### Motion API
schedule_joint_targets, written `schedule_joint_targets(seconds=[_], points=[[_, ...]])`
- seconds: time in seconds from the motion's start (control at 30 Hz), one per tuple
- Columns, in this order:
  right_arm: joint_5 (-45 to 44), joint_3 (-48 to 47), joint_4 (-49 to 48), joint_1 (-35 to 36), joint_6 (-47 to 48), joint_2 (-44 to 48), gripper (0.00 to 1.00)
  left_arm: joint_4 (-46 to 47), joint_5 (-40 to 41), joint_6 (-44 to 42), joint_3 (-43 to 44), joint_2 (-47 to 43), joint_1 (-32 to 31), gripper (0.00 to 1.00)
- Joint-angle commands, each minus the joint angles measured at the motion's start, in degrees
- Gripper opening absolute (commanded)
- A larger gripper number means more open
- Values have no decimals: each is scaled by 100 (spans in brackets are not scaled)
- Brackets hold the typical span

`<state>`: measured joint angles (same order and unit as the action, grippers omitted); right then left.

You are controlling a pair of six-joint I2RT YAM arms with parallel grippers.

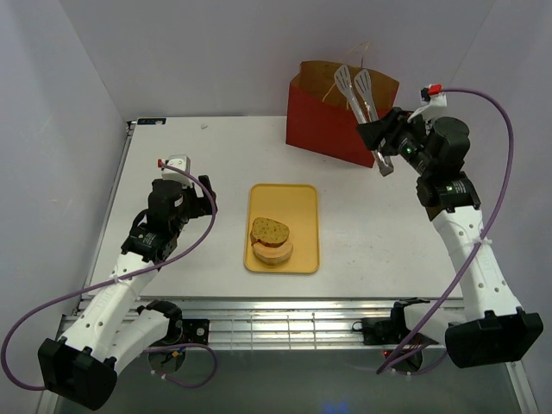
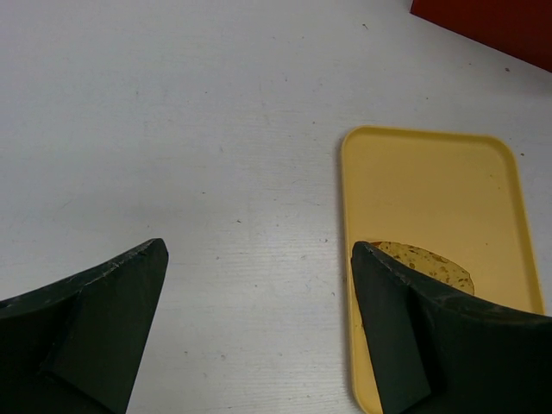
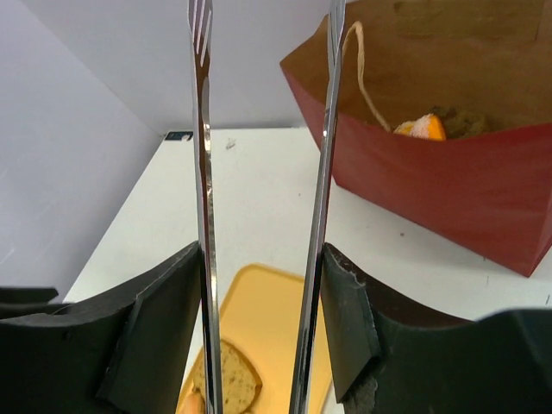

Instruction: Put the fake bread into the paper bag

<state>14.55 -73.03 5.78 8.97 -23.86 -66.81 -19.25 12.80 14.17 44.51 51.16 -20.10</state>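
Top view: the paper bag [image 1: 323,129] is seen standing at the back of the surface [image 1: 172,147], a little right of centre, just behind the yellow tray [image 1: 306,198] at the middle.
Bread left: a speckled slice [image 1: 270,230] is stacked on a pinkish roll [image 1: 276,253] at the near end of the tray.
Bread in the bag: several pieces are already lodged inside, among them an orange piece [image 3: 423,127].
Right pincer [image 1: 384,142]: clamped round the handles of the metal tongs [image 1: 355,86], whose blades are held apart and empty over the bag's mouth.
Left pincer [image 2: 259,328]: spread wide, nothing held, hovering over bare surface just left of the tray.
Risk: the stacked pair may be pushed apart if the blades are closed off-centre. A piece could be dropped if the squeeze is loosened in transit. The bag could be struck by the blades and tipped.
Right wrist view only: the bag's contents are shown; from above they cannot be made out.
Left wrist view only: the wide gap between the left fingers is made plain.
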Motion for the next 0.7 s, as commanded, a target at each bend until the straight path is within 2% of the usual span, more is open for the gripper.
schedule_joint_targets(seconds=[0.0,0.13,0.37,0.53,0.67], points=[[382,561,-349,-18,214,553,60,35,74,-38,84,-106,-29,98],[531,1396,-429,-10,285,1361,62,35,135,-38,84,-123,-29,98],[743,2881,-517,-1,162,2127,62,35,188,-46,84,-115,-29,98],[409,4048,-569,-1,276,2540,63,35,135,-46,75,-106,-29,98],[-100,4587,-719,-1,268,2603,63,35,144,-46,84,-71,-29,98]])
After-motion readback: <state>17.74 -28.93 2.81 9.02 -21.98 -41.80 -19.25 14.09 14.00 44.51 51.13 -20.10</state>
